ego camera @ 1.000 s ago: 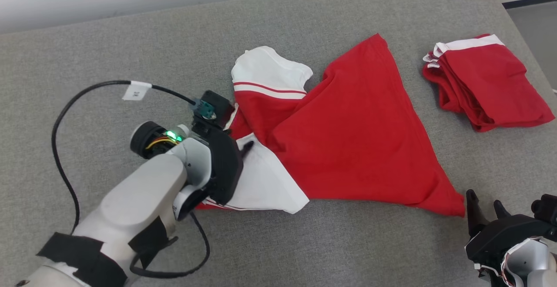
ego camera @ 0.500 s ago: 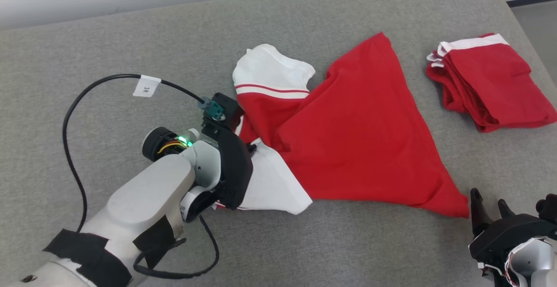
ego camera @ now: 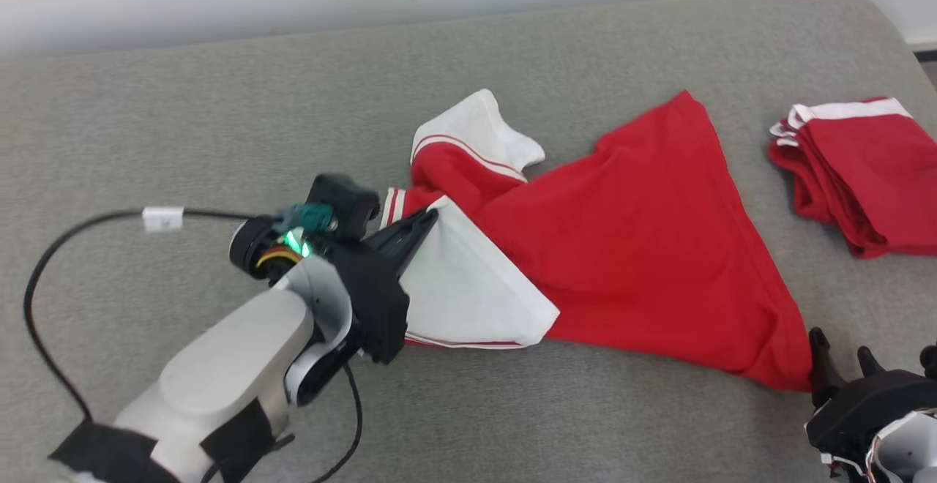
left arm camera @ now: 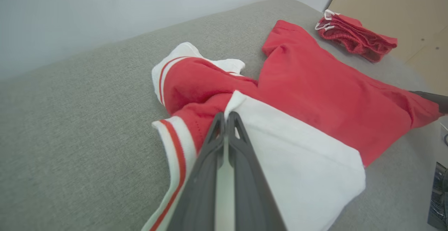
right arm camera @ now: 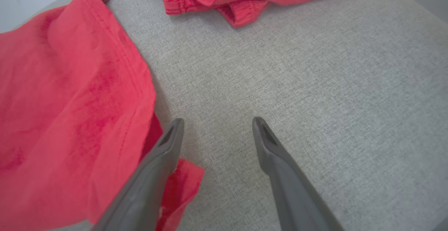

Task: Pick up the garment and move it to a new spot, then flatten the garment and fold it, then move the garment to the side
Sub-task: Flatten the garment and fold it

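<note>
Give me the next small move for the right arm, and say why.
Probably shift the right gripper sideways onto the garment's red hem corner and close. Its jaws stand open over bare cushion beside that corner, while the left gripper is shut on the white sleeve edge, so a second grip would let both arms lift it.

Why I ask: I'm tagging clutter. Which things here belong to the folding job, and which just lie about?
Job: red-and-white garment; left end effector, shut on its white part; right end effector, open by its hem.
Lying about: folded red pile.
</note>
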Robot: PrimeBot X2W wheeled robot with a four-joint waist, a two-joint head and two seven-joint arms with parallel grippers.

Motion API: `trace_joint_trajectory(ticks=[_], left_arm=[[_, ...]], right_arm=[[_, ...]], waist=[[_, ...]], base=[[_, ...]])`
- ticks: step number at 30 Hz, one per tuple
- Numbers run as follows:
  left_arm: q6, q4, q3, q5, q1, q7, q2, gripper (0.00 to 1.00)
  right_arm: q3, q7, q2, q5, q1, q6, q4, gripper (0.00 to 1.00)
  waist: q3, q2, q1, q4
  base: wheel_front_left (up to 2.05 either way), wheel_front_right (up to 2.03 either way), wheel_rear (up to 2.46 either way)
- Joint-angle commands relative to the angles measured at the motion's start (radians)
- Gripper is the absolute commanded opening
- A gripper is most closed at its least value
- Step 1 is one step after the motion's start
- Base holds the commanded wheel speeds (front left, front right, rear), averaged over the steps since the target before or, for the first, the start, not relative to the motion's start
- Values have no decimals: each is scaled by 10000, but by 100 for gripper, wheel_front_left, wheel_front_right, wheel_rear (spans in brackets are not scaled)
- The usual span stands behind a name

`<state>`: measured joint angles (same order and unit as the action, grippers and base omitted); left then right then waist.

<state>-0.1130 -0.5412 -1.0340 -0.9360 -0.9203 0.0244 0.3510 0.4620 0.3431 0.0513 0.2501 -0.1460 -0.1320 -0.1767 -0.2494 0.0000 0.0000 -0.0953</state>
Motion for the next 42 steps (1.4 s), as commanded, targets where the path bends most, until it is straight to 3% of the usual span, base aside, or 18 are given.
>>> trace_joint_trajectory(ticks=[1,3,4,5,7,8,9,29,42], left_arm=[[114,155,56,41,331,-269,141,0],[212,285,26,35,574,-365,219,0],[219,294,-46,13,691,-288,232,10],[239,285,-94,-16,757,-223,222,27],[303,189,-161,-70,823,-88,158,39],[361,107,-204,-46,836,-17,124,54],[457,7,-233,7,821,18,92,100],[268,-174,-610,-83,63,1210,130,100],[691,885,-698,-233,239,1825,519,98]], right_arm=[[94,51,-24,-87,152,23,96,100],[137,114,-25,-121,203,23,190,100],[118,149,-27,-123,208,23,219,100],[81,167,-27,-104,195,23,236,100],[-5,212,-27,-32,142,23,252,100],[-43,225,-24,10,123,23,242,100],[-83,220,-21,53,109,23,238,100],[-188,26,-24,150,-50,23,28,100],[-139,37,-24,96,-23,23,18,100]], waist=[[202,0,0,287],[222,0,0,422],[220,0,0,465],[216,0,0,495],[199,0,0,528],[194,0,0,541],[185,0,0,548],[5,0,0,208],[39,0,0,357]], base=[[0,0,0],[0,0,0],[0,0,0],[0,0,0],[0,0,0],[0,0,0],[0,0,0],[0,0,0],[0,0,0]])
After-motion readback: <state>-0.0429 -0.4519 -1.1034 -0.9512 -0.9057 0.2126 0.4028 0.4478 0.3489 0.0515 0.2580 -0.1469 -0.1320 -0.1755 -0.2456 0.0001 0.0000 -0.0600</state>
